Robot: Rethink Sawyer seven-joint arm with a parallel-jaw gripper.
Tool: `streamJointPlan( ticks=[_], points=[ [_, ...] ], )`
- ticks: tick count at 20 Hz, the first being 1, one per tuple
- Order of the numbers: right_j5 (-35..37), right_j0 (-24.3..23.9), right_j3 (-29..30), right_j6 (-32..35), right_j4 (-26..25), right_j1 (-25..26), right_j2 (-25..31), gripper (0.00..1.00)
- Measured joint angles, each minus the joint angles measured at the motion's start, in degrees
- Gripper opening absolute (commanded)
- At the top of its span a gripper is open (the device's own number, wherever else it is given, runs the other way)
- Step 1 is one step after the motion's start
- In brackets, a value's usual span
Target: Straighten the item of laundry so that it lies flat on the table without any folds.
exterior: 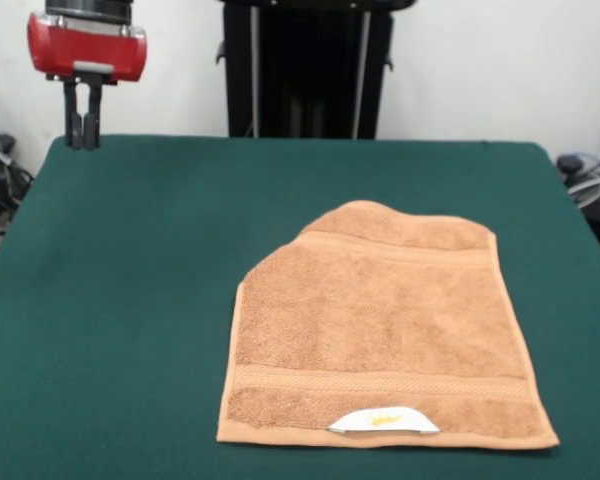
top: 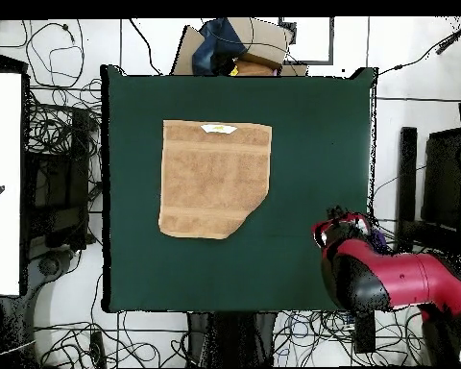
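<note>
We see the tan, roughly square terry towel point(exterior: 385, 330) point(top: 215, 178) lying on the dark green felt-topped rectangular table point(exterior: 130, 300) point(top: 311, 125), in the front view right of centre and toward the near edge. It is mostly spread, with woven border bands running across near both its near and far ends. Its far-left corner in the front view is folded under or over, leaving a diagonal edge and a rounded hump along the far side; we can't tell which way the fold goes. The small white label with a yellow mark point(exterior: 383, 421) point(top: 219, 129) sits at the towel's near edge in the front view. The red and black gripper point(exterior: 83, 130) point(top: 342, 223) hangs above the table's far-left corner in the front view, well apart from the towel and holding nothing; its dark fingers point(exterior: 73, 118) sit close together, gap narrow to none.
</note>
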Motion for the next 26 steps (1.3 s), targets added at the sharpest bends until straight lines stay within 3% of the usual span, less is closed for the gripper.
streamJointPlan(
  ticks=[14,26],
  points=[
    [-0.08,-3.98,0.26,0.00,4.53,5.70,1.11,0.00],
    [-0.79,-10.30,3.25,0.00,10.59,14.97,3.15,0.00]
  ],
)
